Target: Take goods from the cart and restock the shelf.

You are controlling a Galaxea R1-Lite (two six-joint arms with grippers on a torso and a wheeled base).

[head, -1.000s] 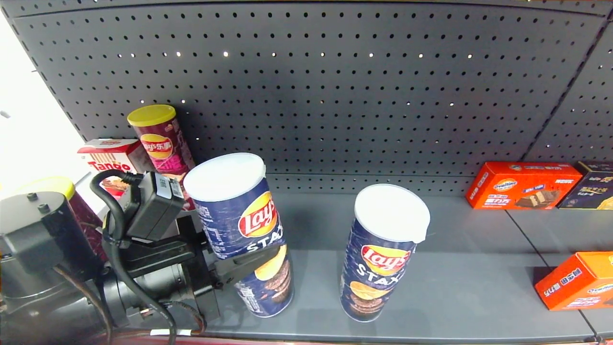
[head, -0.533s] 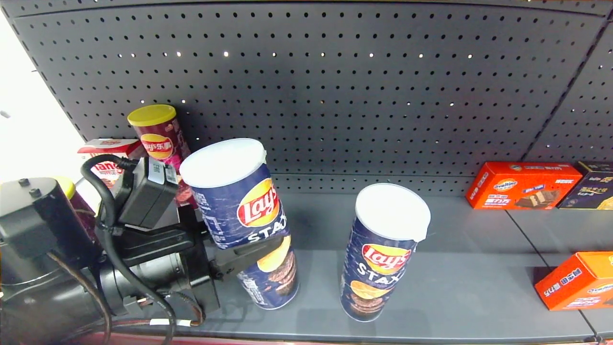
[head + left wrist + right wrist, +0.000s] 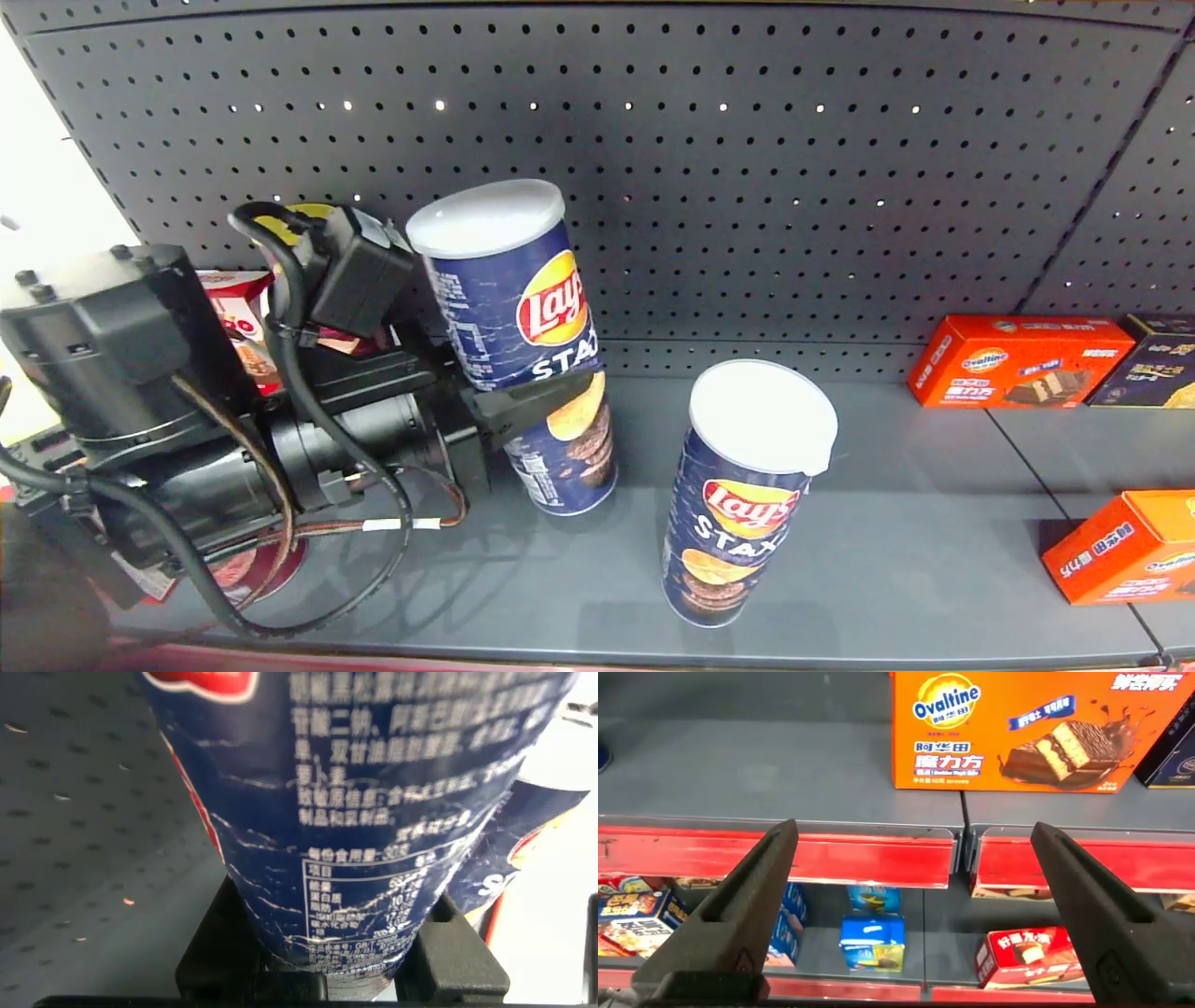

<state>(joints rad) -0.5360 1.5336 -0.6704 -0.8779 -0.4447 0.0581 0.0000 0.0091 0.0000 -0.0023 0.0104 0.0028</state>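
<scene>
1. A red-and-white box and a yellow-lidded can stand at the shelf's 9 o'clock end, partly hidden behind the left arm.
2. The left pincer is clamped across the mid-body of a blue chip can. A grip at this height likely keeps the tall can balanced. The can is tilted, with its lid toward 11 o'clock. Its base is clear above the shelf, still short of the pegboard.
3. A second blue can stands upright at 4 o'clock of the held can and apart from it. The held can probably goes behind it to fill the row.
4. The right pincer is spread wide and carries nothing.

Count: blue cans, two; orange boxes, two (); dark box, one.
</scene>
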